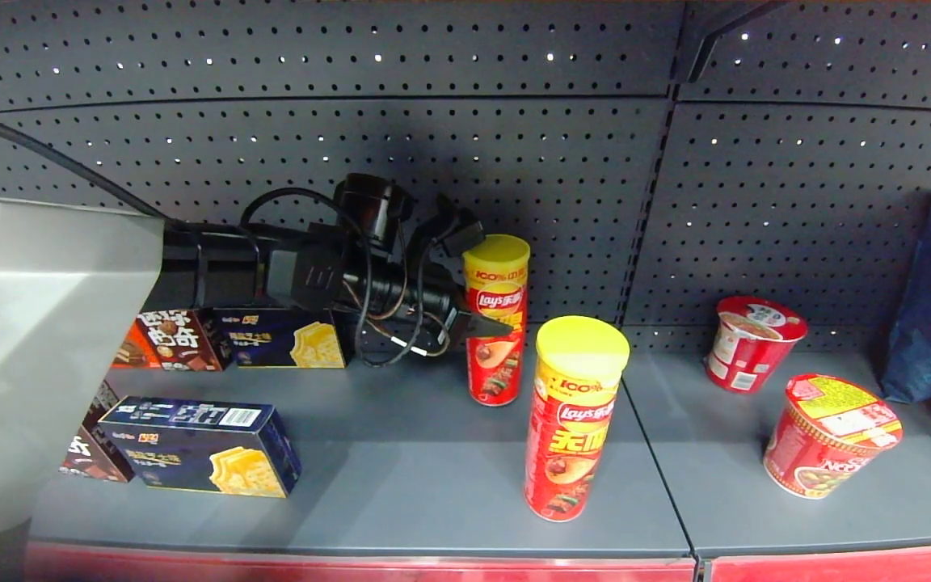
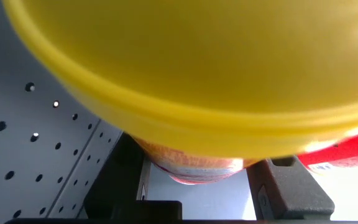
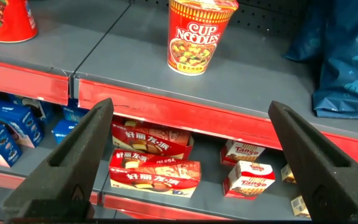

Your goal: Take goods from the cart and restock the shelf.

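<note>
Grey pegboard [image 1: 352, 137] backs a grey shelf [image 1: 401, 477] with a red front lip [image 1: 352, 567]. The left gripper [image 1: 486, 323] sits at mid-height of the rear chip can [image 1: 497, 368], which stands upright near the back wall. In the left wrist view its yellow lid [image 2: 197, 62] looms close. Whether these jaws grip the can or merely bracket it cannot be told. The right gripper [image 3: 191, 104] hangs before the shelf's front edge with its jaws spread wide and nothing between them.

The step in hand appears to be setting this can in its row. A clean finish would call for checking that the base lies flat, parting the jaws fully, then drawing the arm straight back towards the robot's left without brushing the can.

The front chip can [image 1: 575, 420] stands near, towards the lip, and looks easy to topple. Biscuit boxes [image 1: 207, 444] lie under the arm's line. Bare shelf shows between the cans and the boxes. Two noodle cups [image 1: 752, 343] and a blue bag [image 1: 930, 299] occupy the right side.
</note>
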`<state>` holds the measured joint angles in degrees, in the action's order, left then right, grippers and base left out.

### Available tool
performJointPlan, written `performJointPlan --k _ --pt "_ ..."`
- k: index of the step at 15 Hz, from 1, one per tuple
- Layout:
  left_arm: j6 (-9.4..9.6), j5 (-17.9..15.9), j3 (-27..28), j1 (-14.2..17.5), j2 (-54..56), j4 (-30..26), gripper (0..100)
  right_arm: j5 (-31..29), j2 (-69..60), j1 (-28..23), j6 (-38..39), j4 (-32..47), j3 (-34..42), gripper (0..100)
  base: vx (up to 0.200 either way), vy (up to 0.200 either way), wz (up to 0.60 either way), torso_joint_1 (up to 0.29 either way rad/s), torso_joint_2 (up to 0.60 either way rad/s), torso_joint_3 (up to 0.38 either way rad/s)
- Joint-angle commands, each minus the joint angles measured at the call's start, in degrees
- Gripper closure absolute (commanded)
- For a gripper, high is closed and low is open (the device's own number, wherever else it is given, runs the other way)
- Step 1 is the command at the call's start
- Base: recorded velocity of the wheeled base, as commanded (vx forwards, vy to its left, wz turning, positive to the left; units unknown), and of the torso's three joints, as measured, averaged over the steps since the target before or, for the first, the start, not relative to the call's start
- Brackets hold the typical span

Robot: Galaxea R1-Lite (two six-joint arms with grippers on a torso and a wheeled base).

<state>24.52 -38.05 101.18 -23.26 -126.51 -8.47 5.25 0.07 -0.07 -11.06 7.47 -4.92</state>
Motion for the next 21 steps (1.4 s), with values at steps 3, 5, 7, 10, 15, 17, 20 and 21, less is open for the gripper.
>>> performJointPlan --k 3,5,7,10,15,17,20,21 --pt "0.01 -0.01 0.95 -0.47 -1.10 0.03 100 0.02 0.10 -0.01 -0.02 0.00 0.00 0 0.000 0.000 0.00 0.000 0.00 0.000" --pt "0.01 -0.01 1.30 -0.56 -1.28 0.03 100 0.02 0.10 -0.01 -0.02 0.00 0.00 0 0.000 0.000 0.00 0.000 0.00 0.000" --pt "0.09 -0.01 1.30 -0.56 -1.72 0.03 100 0.02 0.10 -0.01 -0.02 0.00 0.00 0 0.000 0.000 0.00 0.000 0.00 0.000" --pt "0.09 -0.01 1.30 -0.56 -1.98 0.03 100 -0.07 0.10 -0.01 -0.02 -0.79 0.35 0 0.000 0.000 0.00 0.000 0.00 0.000" --pt "2.64 0.08 1.30 -0.30 -2.69 0.03 0 -0.07 0.10 -0.01 0.07 -1.14 0.44 0 0.000 0.000 0.00 0.000 0.00 0.000" --pt "2.82 0.08 1.30 -0.21 -2.77 0.03 0 -0.07 0.10 -0.01 -0.02 -1.14 0.44 0 0.000 0.000 0.00 0.000 0.00 0.000" --pt "2.91 0.08 0.77 -0.12 -2.51 0.03 0 -0.07 0.10 -0.01 0.07 -1.14 0.44 0 0.000 0.000 0.00 0.000 0.00 0.000" --pt "2.91 0.08 0.77 -0.03 -2.42 0.03 0 -0.07 0.10 -0.01 0.07 -1.14 0.44 0 0.000 0.000 0.00 0.000 0.00 0.000"
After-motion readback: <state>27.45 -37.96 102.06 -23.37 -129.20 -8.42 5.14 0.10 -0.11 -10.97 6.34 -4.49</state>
